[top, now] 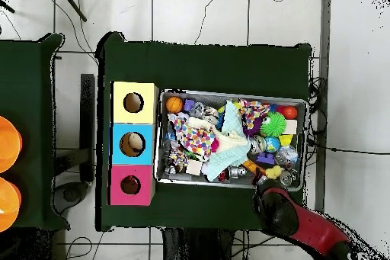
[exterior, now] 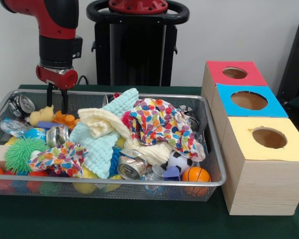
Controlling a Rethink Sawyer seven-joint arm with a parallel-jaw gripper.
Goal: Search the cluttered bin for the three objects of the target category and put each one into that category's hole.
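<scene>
Front view: the red-and-black arm comes down at upper left, and its gripper (exterior: 57, 102) hangs with two thin dark fingers (exterior: 65, 102) parted and nothing between them, inside the far-left corner of the wide silver wire-mesh bin (exterior: 139, 182). Just beside the fingertips lies a small orange toy block (exterior: 66, 119), with a pale yellow toy (exterior: 41, 116) on its other side. No tiger-striped toy can be made out. Away from the gripper, toward the bin's middle, a heap of mint and cream cloths (exterior: 102, 129) and a multicoloured spotted cloth (exterior: 159, 122) covers much of the contents. A green spiky puff ball (exterior: 21, 153) sits nearer the camera than the gripper. The red-topped wooden box with its round hole (exterior: 234, 72) stands well apart, past the bin's opposite end, on the green desk (exterior: 114, 219).

Overhead view: the arm (top: 305, 223) reaches over the bin's (top: 232, 183) corner; the gripper itself is hidden beneath it. The red-topped box's hole (top: 130, 185) lies beyond the bin's far end.
</scene>
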